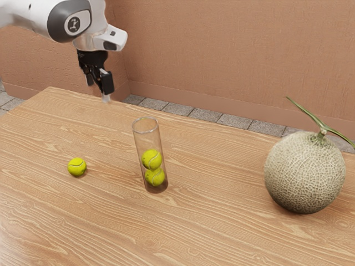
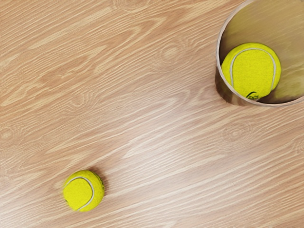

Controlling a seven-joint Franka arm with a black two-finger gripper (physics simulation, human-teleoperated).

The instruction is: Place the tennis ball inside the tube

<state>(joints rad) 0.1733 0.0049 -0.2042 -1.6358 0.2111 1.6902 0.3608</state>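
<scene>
Fingers (image 1: 107,83) of your black gripper hang spread apart, above the tabletop (image 1: 222,233). Your loose ball (image 1: 77,167), bright yellow-green with a pale curved seam, sits on the wood, outside the clear tube (image 1: 145,139) and apart from it, toward the exterior view's left. You have the tube standing upright, its mouth facing up, with two balls (image 1: 152,159) stacked inside. Well apart, toward the exterior view's right, rests a round, netted melon (image 1: 304,172) with a green stem (image 1: 316,121).
</scene>
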